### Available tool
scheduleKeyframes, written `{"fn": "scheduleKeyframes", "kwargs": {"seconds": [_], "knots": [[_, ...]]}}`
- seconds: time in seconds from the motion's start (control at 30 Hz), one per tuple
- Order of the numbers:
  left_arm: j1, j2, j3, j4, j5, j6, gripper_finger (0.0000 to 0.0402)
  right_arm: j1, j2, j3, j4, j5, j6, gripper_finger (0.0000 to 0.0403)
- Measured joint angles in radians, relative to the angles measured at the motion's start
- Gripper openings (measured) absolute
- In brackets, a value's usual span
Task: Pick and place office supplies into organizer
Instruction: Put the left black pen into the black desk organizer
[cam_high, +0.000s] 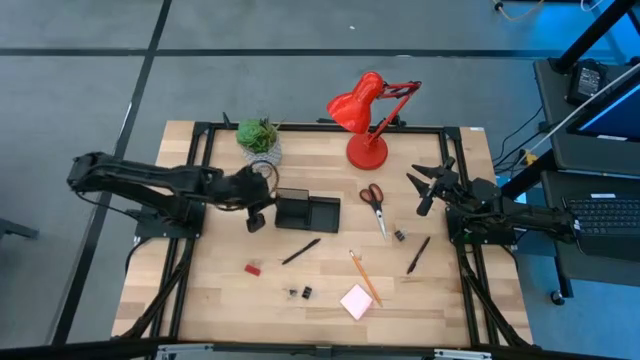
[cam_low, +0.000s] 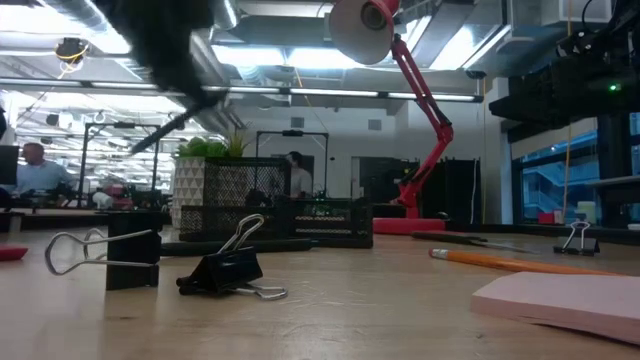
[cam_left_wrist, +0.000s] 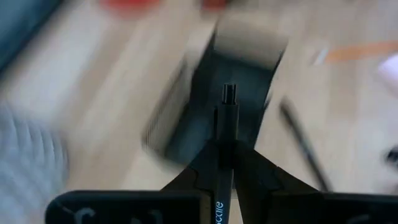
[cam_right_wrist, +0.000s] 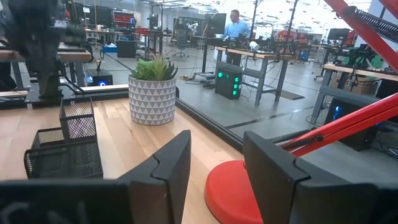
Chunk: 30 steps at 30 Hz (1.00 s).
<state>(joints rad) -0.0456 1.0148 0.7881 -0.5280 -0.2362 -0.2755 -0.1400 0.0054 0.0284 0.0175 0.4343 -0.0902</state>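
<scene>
In the high view, the low black mesh organizer tray sits at the centre of the pale wooden table. Upper left of it stands the green plant in a white pot; upper right, the red desk lamp. Right of the tray lie the red-handled scissors, with a black pen further right. Below the tray lies another black pen, the small red eraser to its left. Lower centre: black binder clips, the orange pencil and the pink sticky-note pad.
</scene>
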Motion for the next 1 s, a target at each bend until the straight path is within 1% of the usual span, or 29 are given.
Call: {"fn": "scheduleKeyframes", "kwargs": {"seconds": [0.1,0.23,0.37,0.5,0.63,0.8,1.0], "knots": [[0.001,-0.035,0.001,0.153,-0.002,0.149,0.0028,0.000,0.000,0.000,0.000,0.000,0.001,0.0150],[0.009,-0.023,0.002,0.301,0.004,0.338,0.0028,0.000,0.000,0.000,0.000,0.000,0.002,0.0150],[0.050,0.029,0.002,0.382,0.094,0.424,0.0028,0.000,0.000,0.000,0.000,0.000,0.008,0.0150],[0.112,0.098,0.002,0.428,0.205,0.436,0.0028,0.000,0.000,0.000,0.000,0.000,0.008,0.0150],[0.168,0.170,0.002,0.467,0.273,0.435,0.0028,0.000,0.000,0.000,0.000,0.000,0.010,0.0150],[0.218,0.250,0.002,0.485,0.324,0.385,0.0028,0.000,0.000,0.000,0.000,0.000,0.010,0.0150],[0.227,0.331,0.002,0.494,0.326,0.365,0.0028,0.000,0.000,0.000,0.000,0.000,0.011,0.0150]]}}
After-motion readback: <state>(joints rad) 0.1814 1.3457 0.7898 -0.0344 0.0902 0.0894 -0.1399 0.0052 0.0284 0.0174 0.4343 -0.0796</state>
